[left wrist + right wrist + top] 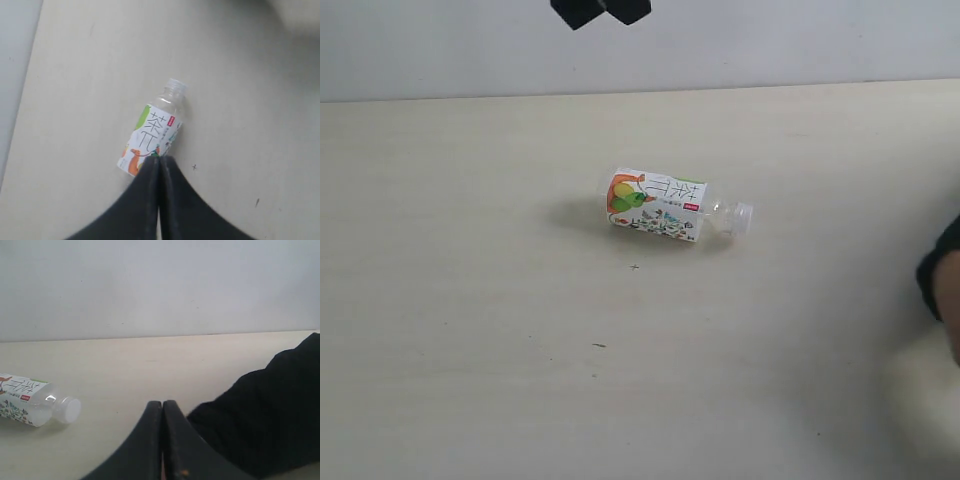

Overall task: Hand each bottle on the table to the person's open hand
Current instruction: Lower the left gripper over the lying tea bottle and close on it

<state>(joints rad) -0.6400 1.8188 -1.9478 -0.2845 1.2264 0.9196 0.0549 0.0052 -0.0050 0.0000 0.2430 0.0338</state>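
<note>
1. Left gripper (160, 157) – black, smooth, tapering fingers pressed flat together with no gap, gripping nothing. In its wrist view the tips overlap the base end of the bottle, but the exterior view shows nothing touching the bottle.
2. Black arm part (601, 10) – angular, matte, cut off by the top edge of the exterior view. I cannot tell which arm it belongs to.
3. Bottle (660, 205) – small, clear plastic, cylindrical, with a ribbed neck and a clear cap. A white wrap label carries orange and green fruit art, dark characters and a small red tag. It lies on its side near the middle of the table, base to the left and cap to the right. The left wrist view (150, 135) shows it lengthwise, and the right wrist view (25, 400) shows only the cap half.
4. Table (470, 350) – wide, flat, pale beige, with faint grain and a few dark specks. A plain grey wall (770, 40) stands behind it.
5. Right gripper (162, 402) – same black fingers, closed tight against each other and empty, well apart from the bottle.
6. Person's hand (952, 300) – only a blurred sliver of skin shows at the right edge of the exterior view, beside a black sleeve (935, 268). I cannot tell how far it is open, and it touches no bottle. The right wrist view shows only soft, matte sleeve fabric (270, 410).
</note>
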